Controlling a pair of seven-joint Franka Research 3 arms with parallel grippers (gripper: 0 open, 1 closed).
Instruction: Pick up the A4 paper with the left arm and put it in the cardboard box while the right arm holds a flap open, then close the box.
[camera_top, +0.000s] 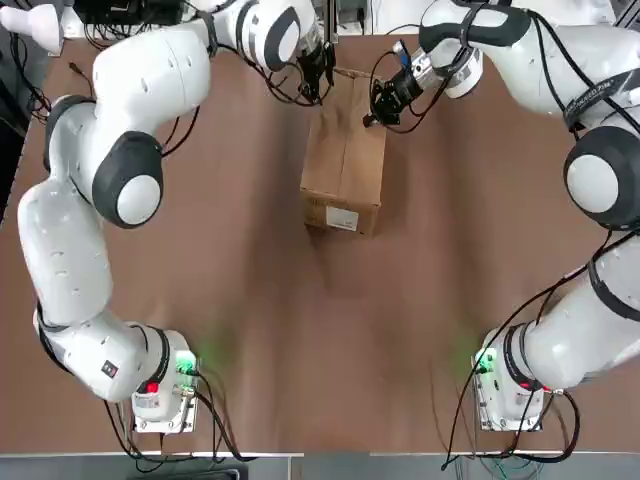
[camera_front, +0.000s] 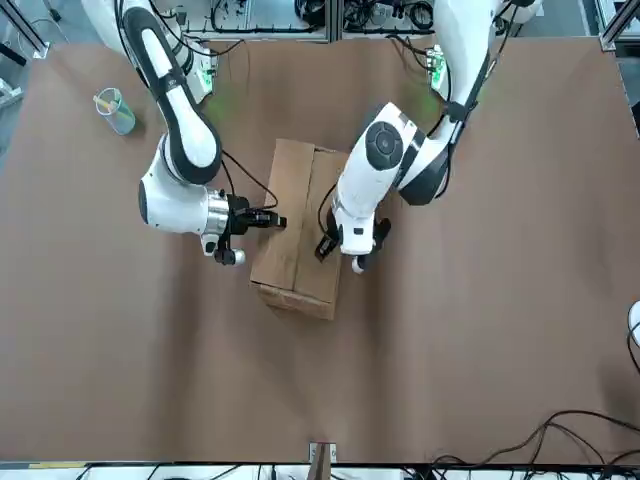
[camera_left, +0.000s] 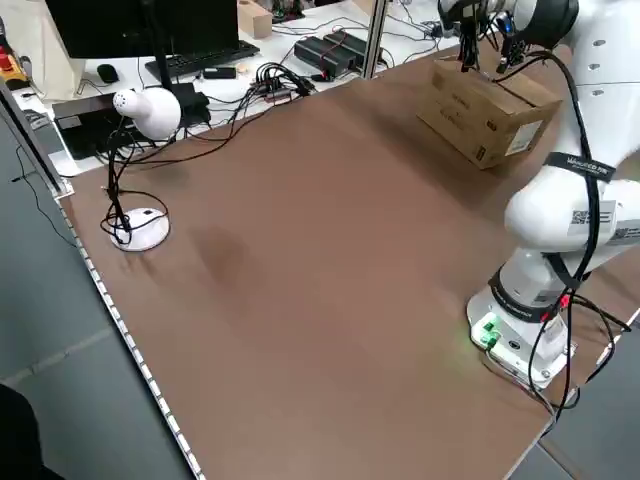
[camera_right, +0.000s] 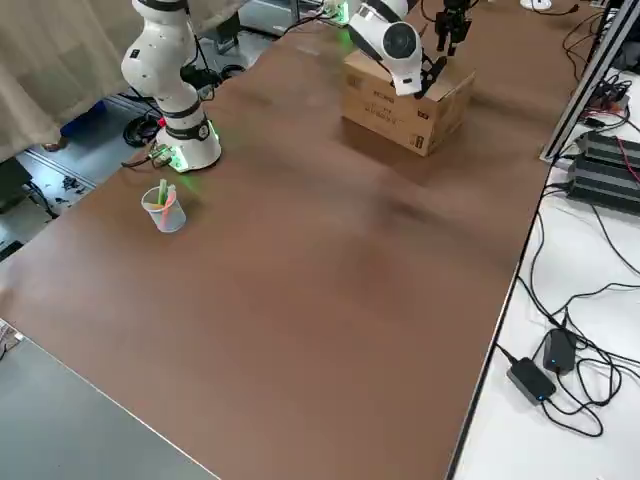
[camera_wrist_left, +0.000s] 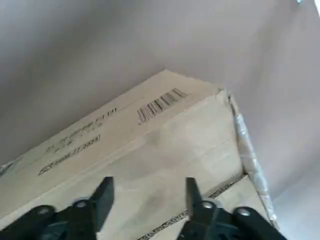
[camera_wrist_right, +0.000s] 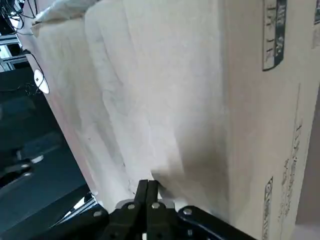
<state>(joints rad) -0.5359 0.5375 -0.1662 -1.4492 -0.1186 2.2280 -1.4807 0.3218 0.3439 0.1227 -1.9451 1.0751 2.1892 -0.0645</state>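
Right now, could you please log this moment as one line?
box: flaps folded down | left gripper: open over box | right gripper: shut at box

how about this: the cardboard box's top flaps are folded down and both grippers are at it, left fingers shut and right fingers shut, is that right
Not quite: the left gripper's fingers stand apart, as the left wrist view shows. The rest holds: the cardboard box's top flaps are folded down, both grippers are at it, and the right gripper's fingers are shut.
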